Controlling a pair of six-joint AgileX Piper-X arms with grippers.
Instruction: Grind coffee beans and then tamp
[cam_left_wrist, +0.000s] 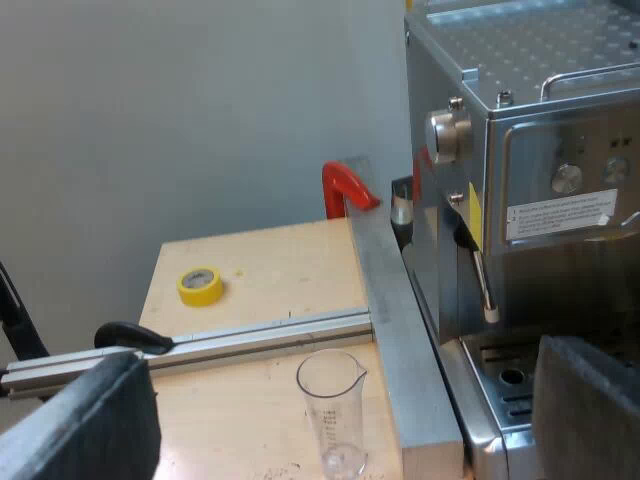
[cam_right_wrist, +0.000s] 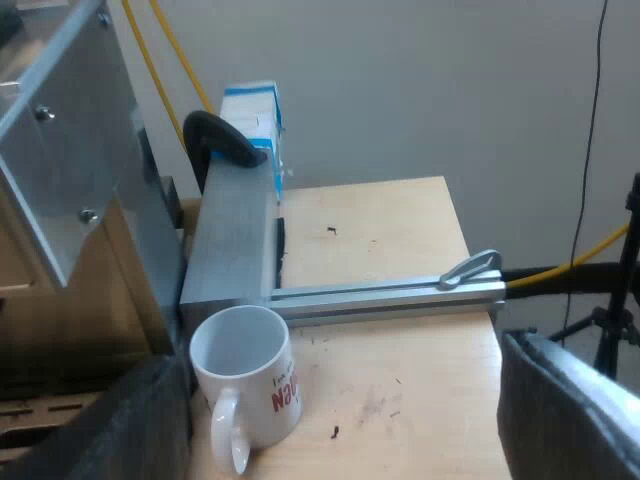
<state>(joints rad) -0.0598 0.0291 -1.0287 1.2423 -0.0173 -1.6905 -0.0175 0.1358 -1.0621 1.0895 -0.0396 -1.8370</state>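
The steel espresso machine (cam_left_wrist: 540, 190) stands close ahead of my left gripper (cam_left_wrist: 340, 400), its side knob (cam_left_wrist: 450, 135), steam wand (cam_left_wrist: 482, 285) and drip tray (cam_left_wrist: 500, 372) in sight. An empty clear measuring glass (cam_left_wrist: 331, 410) stands upright on the wooden table beside the machine's base, just beyond my open left fingers (cam_left_wrist: 95, 420). In the right wrist view a white mug (cam_right_wrist: 250, 385) with red lettering stands upright and empty by the machine's side panel (cam_right_wrist: 70, 150). My right gripper (cam_right_wrist: 340, 410) hangs open above the table near the mug, holding nothing.
Aluminium rails (cam_left_wrist: 385, 300) (cam_right_wrist: 390, 292) are clamped across the wooden tabletop (cam_right_wrist: 380, 235). A red clamp (cam_left_wrist: 345, 188) and a yellow tape roll (cam_left_wrist: 200, 285) lie beyond the glass. A blue-and-white carton (cam_right_wrist: 252, 115) and a black clamp handle (cam_right_wrist: 225, 135) sit behind the mug.
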